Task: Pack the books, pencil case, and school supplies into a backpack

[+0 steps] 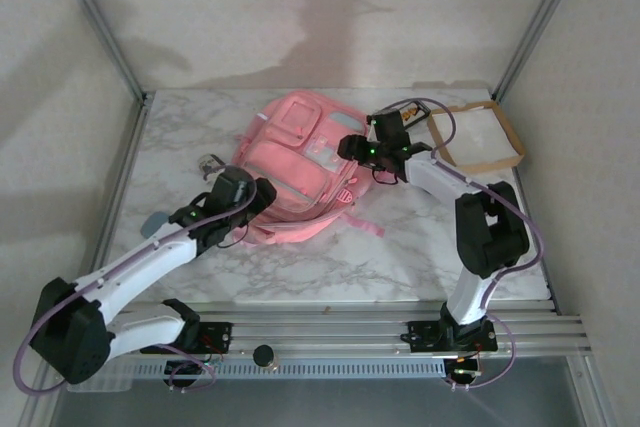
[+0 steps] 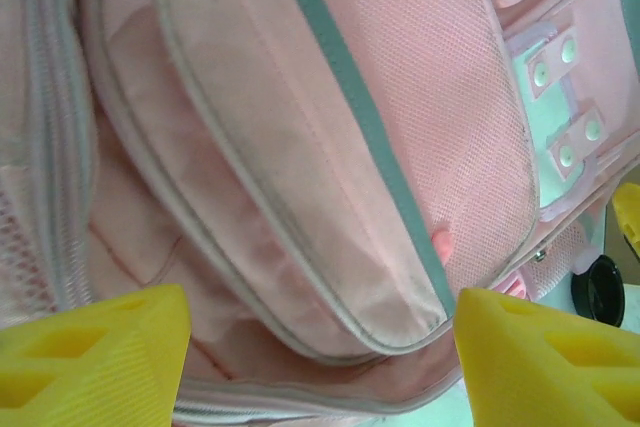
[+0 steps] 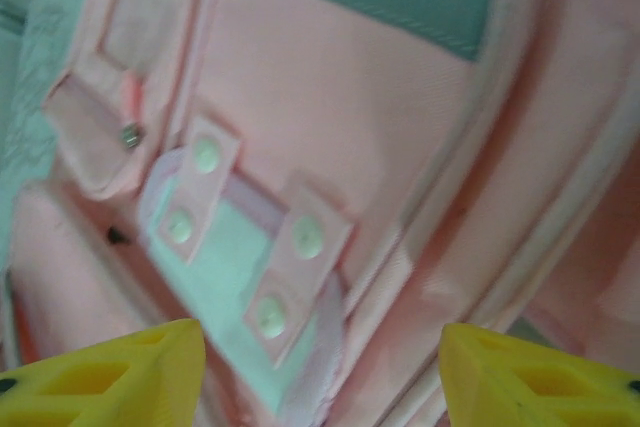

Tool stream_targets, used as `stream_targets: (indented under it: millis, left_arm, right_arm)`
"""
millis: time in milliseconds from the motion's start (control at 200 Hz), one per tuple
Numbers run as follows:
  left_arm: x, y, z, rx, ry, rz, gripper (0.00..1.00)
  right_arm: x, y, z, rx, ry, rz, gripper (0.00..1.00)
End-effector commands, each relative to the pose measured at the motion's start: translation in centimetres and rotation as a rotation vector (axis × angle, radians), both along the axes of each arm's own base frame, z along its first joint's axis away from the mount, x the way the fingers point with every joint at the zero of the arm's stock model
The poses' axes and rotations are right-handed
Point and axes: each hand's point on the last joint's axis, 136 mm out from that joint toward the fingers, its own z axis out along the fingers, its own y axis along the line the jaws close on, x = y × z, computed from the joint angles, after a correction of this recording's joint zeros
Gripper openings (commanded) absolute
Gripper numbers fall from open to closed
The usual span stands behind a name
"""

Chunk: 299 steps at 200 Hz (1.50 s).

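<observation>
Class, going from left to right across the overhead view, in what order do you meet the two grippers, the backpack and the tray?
left gripper → pink backpack → right gripper → brown tray

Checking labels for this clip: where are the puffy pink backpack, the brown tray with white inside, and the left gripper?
Puffy pink backpack [image 1: 300, 162]: top view, front pocket panel.
Brown tray with white inside [image 1: 490, 161]: top view, near rim.
Left gripper [image 2: 322, 347]: left wrist view, midway between yellow fingertips.
</observation>
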Motion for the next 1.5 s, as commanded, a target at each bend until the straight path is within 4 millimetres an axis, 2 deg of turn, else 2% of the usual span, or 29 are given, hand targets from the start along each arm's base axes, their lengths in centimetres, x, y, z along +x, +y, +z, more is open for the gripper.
stream_targets:
  millis: [0,200,320,416,511,596,691,776,841,926,1051,1137,1192,1267,1442,1492]
  left_arm:
    - [1.2,-0.1,-0.1,0.066,-0.005,0.002,0.69]
    - [2.9,-1.3,-1.7,0.069,0.018,-0.02,0.68]
    - [4.0,-1.2,-2.6,0.089,0.021,-0.001,0.68]
    - [5.2,-0.8,-4.0,0.083,0.04,0.018,0.62]
    - [6.7,-1.3,-4.6,0.064,0.027,0.005,0.58]
    - [8.2,-1.8,-4.7,0.088,-0.01,-0.022,0.56]
    - [10.0,-1.3,-4.8,0.118,-0.025,-0.009,0.49]
    - [11.7,-0.6,-4.5,0.116,-0.055,0.005,0.47]
    - [13.1,-0.2,-3.9,0.098,-0.079,0.008,0.46]
    - [14.9,0.2,-1.8,0.079,-0.133,-0.001,0.46]
    - [16.6,0.4,1.7,0.082,-0.207,-0.045,0.51]
    - [16.0,0.9,3.5,0.092,-0.225,-0.058,0.57]
    - [15.0,1.3,4.2,0.095,-0.211,-0.053,0.59]
    - [13.1,1.6,4.7,0.073,-0.163,-0.046,0.62]
    - [7.1,-2.1,6.0,0.062,-0.112,-0.113,0.66]
    - [5.6,-4.2,6.2,0.02,-0.108,-0.15,0.66]
  right_arm:
    - [1.0,-1.4,-0.6,-0.014,0.046,-0.118,0.63]
    - [2.3,-0.7,-2.0,-0.007,0.072,-0.127,0.58]
    - [2.2,-0.5,-2.9,-0.002,0.088,-0.142,0.53]
    - [1.6,-0.2,-4.2,-0.015,0.114,-0.129,0.52]
    - [1.2,0.2,-5.0,0.005,0.135,-0.118,0.45]
    - [1.5,1.0,-4.3,0.051,0.116,-0.101,0.41]
    - [1.4,1.2,-2.7,0.074,0.085,-0.1,0.22]
    - [0.3,2.0,-1.5,0.148,0.077,-0.07,0.14]
    - [-0.8,2.9,-1.3,0.174,0.1,-0.051,0.1]
    - [-2.1,3.3,-0.4,0.223,0.112,-0.069,0.0]
    - [-3.3,3.1,2.5,0.436,0.079,-0.156,0.0]
    - [-3.0,2.6,4.5,0.523,0.07,-0.21,0.0]
    - [-2.8,2.3,6.0,0.558,0.043,-0.248,0.0]
    - [-3.0,2.0,7.0,0.592,0.027,-0.295,0.0]
    - [-3.3,1.8,7.0,0.598,0.038,-0.324,0.0]
    - [-3.5,1.8,7.2,0.608,0.03,-0.327,0.0]
